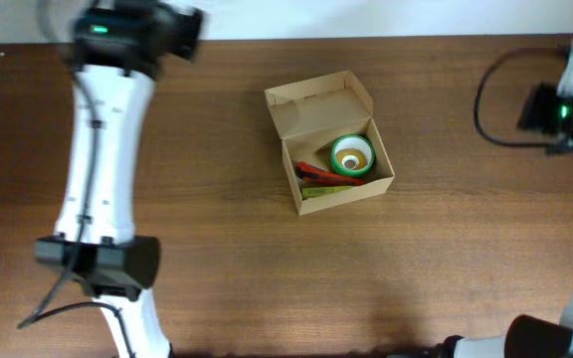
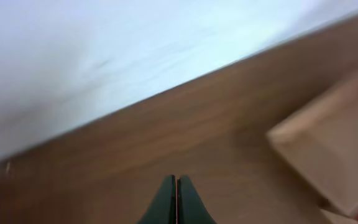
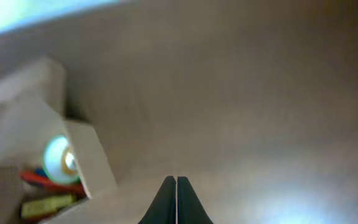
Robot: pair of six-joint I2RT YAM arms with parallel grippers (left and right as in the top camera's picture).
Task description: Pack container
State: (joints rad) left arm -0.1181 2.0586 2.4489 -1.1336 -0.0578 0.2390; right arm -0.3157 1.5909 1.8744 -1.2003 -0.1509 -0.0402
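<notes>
Container seems packed; lid not yet shut.
The container (image 1: 316, 109) stands just 1 o'clock of the bench (image 1: 217, 249) centre, green roll (image 1: 352, 156) inside; flap open toward 11 o'clock; both arms' jaws are closed, empty.

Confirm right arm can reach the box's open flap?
Probably yes. Only table surface lies between the right gripper and the container; its flap stands open and uncovered. The jaws are shut and empty.
</notes>
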